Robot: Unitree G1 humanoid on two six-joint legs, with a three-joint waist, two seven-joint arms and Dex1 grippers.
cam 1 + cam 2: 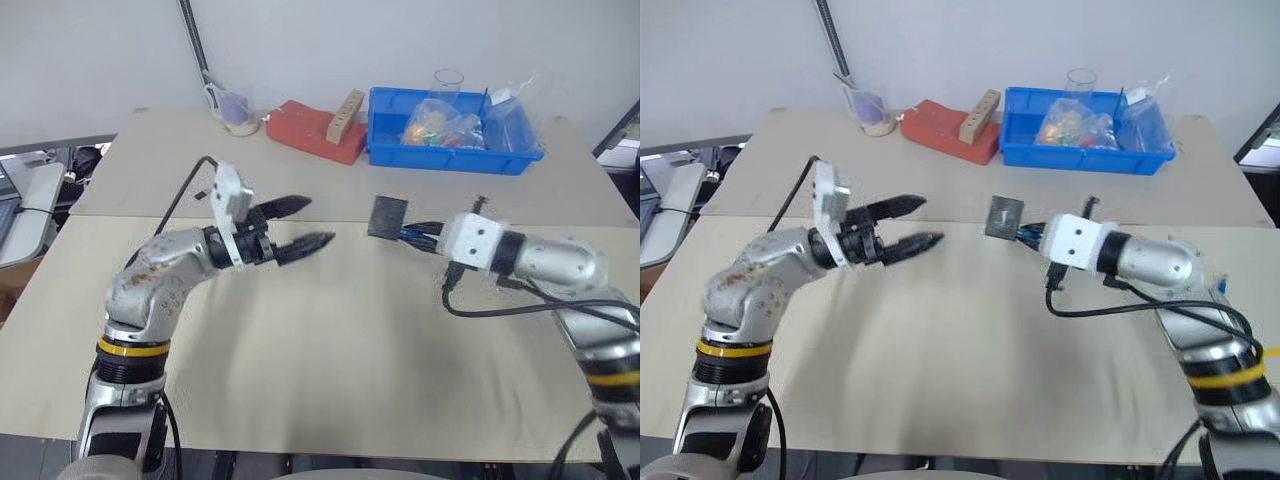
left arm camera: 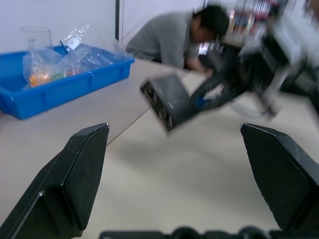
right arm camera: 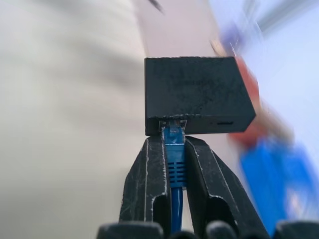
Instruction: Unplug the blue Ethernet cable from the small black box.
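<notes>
Two grippers hang above the beige table (image 1: 330,380), facing each other. The right gripper (image 3: 175,149) pinches the blue Ethernet cable (image 3: 174,159) just behind its plug, which sits in a port of the small black box (image 1: 387,216); the box is lifted off the table, carried on the plug. The left gripper (image 1: 300,225) is spread wide, near the box but apart from it
</notes>
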